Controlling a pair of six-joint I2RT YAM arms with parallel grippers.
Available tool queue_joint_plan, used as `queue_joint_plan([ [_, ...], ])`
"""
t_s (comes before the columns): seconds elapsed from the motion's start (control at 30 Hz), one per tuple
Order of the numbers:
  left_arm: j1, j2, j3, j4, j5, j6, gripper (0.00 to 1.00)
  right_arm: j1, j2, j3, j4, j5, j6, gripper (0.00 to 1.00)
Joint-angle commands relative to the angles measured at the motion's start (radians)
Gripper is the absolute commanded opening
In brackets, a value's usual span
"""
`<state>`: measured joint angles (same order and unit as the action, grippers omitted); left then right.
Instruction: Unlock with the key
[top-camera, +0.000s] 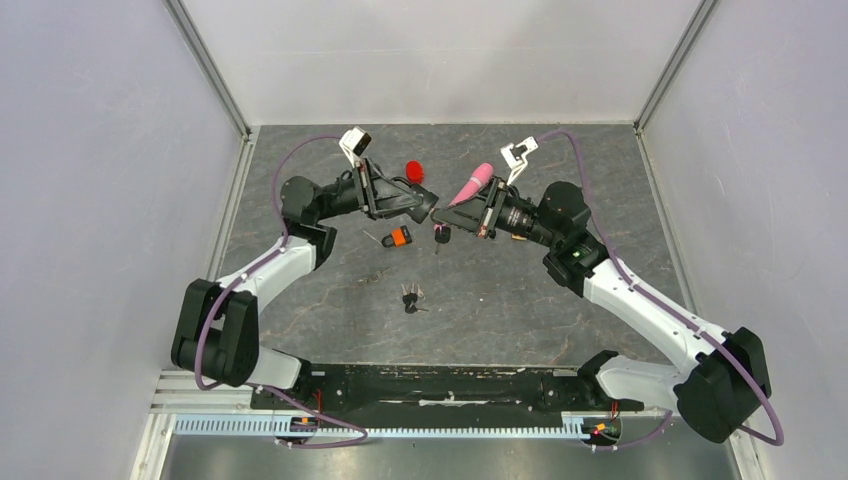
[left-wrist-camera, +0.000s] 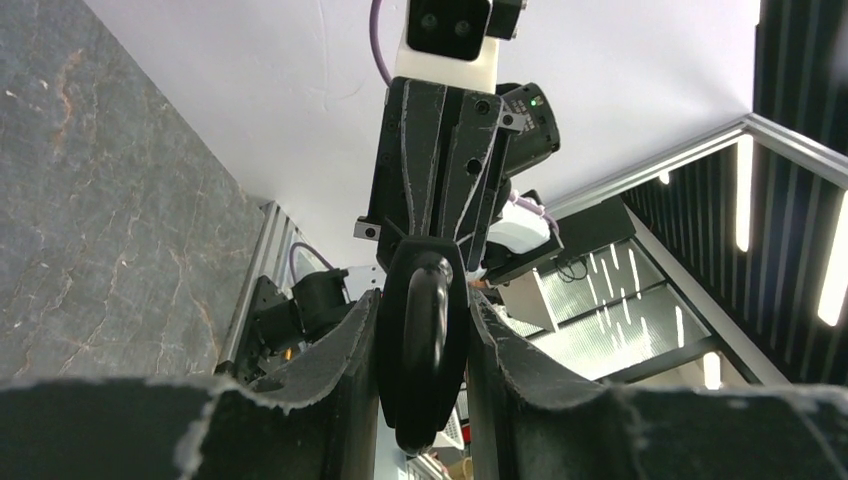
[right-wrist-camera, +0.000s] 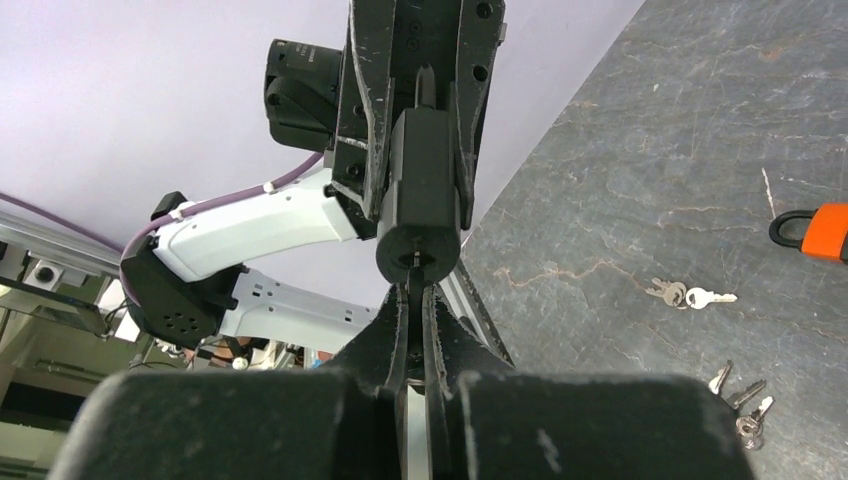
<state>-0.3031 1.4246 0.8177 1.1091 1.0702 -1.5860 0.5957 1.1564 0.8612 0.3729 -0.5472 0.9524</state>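
My left gripper (top-camera: 428, 205) is shut on a black padlock (left-wrist-camera: 422, 310) and holds it above the table; its shackle stands between the pads (left-wrist-camera: 340, 350). In the right wrist view the lock's round keyhole end (right-wrist-camera: 418, 252) faces my right gripper (right-wrist-camera: 416, 305). That gripper is shut on a thin dark key (right-wrist-camera: 416, 292), whose tip sits at the keyhole. Seen from the top, the two grippers meet tip to tip, with a black-headed key lying on the table under the right gripper (top-camera: 447, 221).
On the table under the grippers lie an orange padlock (top-camera: 399, 237), a key bunch (top-camera: 411, 298) and a small loose key (top-camera: 374, 276). A red object (top-camera: 414, 170) and a pink one (top-camera: 470, 184) sit behind. Grey walls enclose the table.
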Motion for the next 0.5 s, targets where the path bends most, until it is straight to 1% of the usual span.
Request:
queue_joint_plan([
  [0.0, -0.067, -0.073, 0.036, -0.138, -0.021, 0.176, 0.02, 0.008, 0.006, 0.053, 0.056, 0.066, -0.024, 0.00],
  [0.07, -0.101, -0.085, 0.050, -0.244, -0.039, 0.257, 0.02, 0.015, 0.013, 0.055, 0.060, 0.088, -0.034, 0.00],
  [0.17, -0.148, -0.094, 0.064, -0.316, -0.066, 0.336, 0.02, 0.030, 0.020, 0.029, 0.102, 0.131, -0.044, 0.00],
  [0.23, -0.161, -0.090, 0.065, -0.295, -0.073, 0.339, 0.02, 0.032, 0.021, 0.001, 0.124, 0.161, -0.045, 0.00],
  [0.3, -0.164, -0.087, 0.063, -0.272, -0.070, 0.337, 0.02, 0.031, 0.032, -0.026, 0.179, 0.143, -0.012, 0.00],
  [0.47, -0.165, -0.079, 0.064, -0.150, -0.029, 0.321, 0.02, 0.024, 0.076, -0.119, 0.486, 0.048, 0.205, 0.00],
])
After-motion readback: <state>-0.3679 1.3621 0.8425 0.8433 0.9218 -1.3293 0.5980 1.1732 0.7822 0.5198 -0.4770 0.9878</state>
